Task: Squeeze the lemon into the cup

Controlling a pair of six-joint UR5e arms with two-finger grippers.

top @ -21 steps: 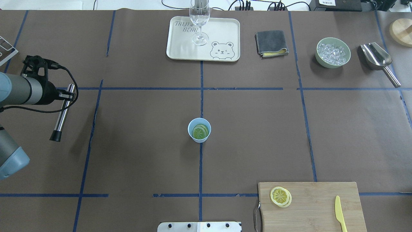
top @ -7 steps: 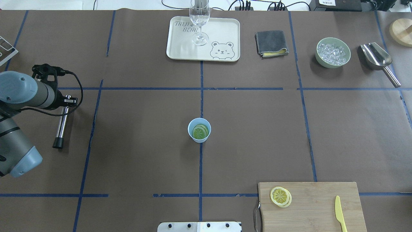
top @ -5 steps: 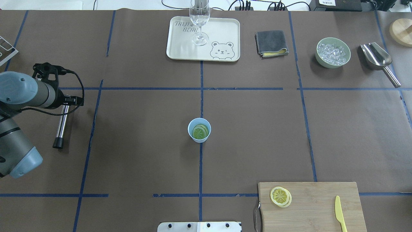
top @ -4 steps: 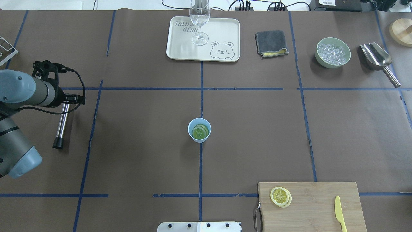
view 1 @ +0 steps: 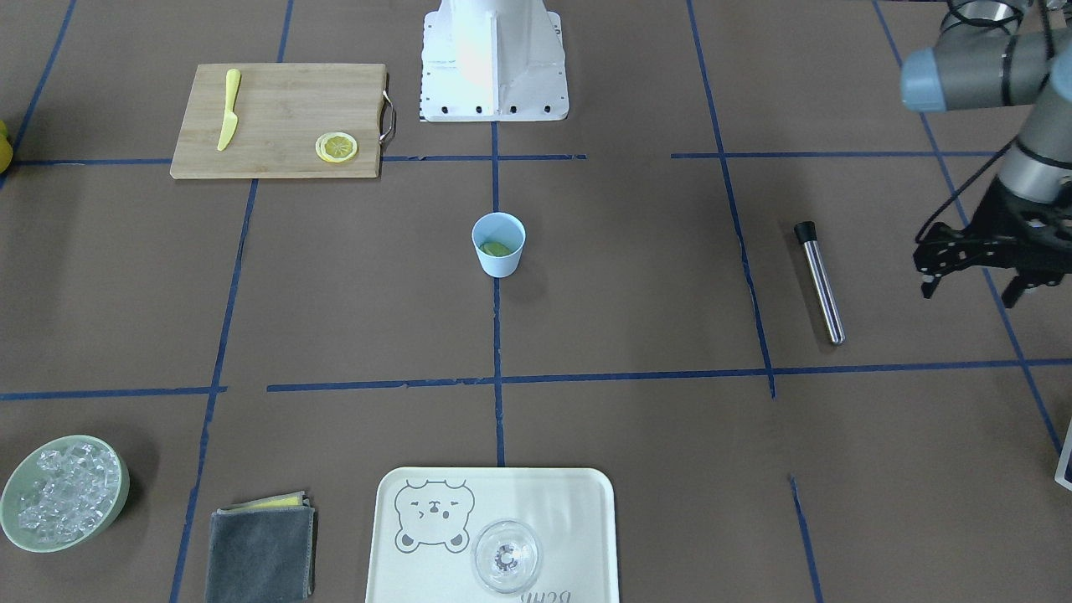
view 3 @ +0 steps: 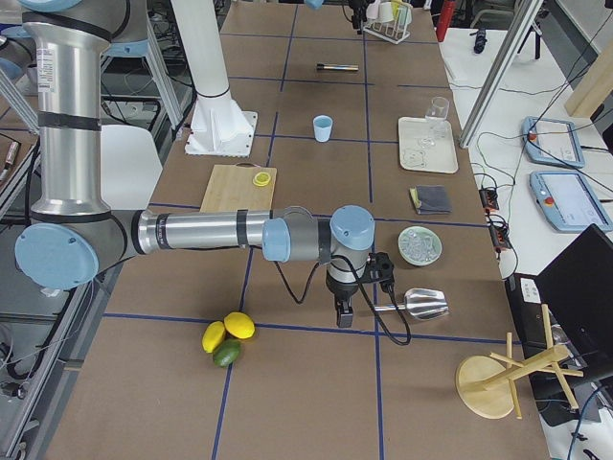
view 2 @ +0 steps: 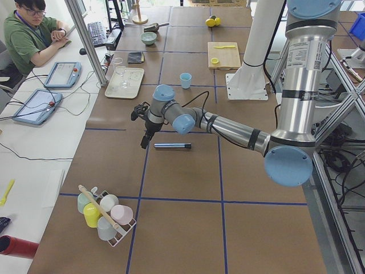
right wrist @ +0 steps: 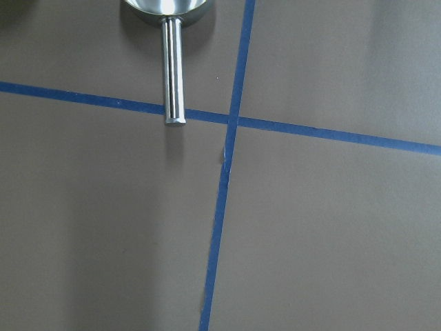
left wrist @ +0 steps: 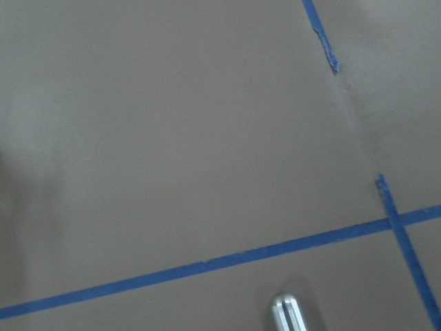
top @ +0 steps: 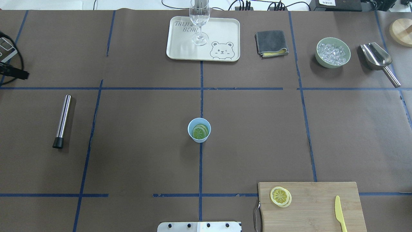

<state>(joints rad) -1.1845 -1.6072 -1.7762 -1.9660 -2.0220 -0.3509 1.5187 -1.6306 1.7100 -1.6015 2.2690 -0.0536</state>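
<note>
The light-blue cup [top: 199, 124] stands at the table's centre, also seen in the front view as cup [view 1: 498, 260]. Inside it lies the lemon [top: 199, 132], a green piece with its cut face up. My left gripper [view 1: 969, 291] hangs open and empty far out at the table's left side, beyond a steel rod [top: 62, 120] that lies flat on the table. Only a black edge of this gripper shows in the overhead view. My right gripper [view 3: 343, 311] shows only in the exterior right view, near the scoop, and it is open.
A cutting board [top: 315, 206] with a lemon slice [top: 280, 196] and a yellow knife [top: 338, 212] sits near the base. At the far edge are a tray [top: 222, 32] with a glass [top: 199, 19], a cloth [top: 271, 43], a bowl of ice [top: 332, 52] and a scoop [top: 378, 59].
My left gripper lowered the steel rod onto the table, let go of it, and drew back to the left, almost out of the overhead view.
</note>
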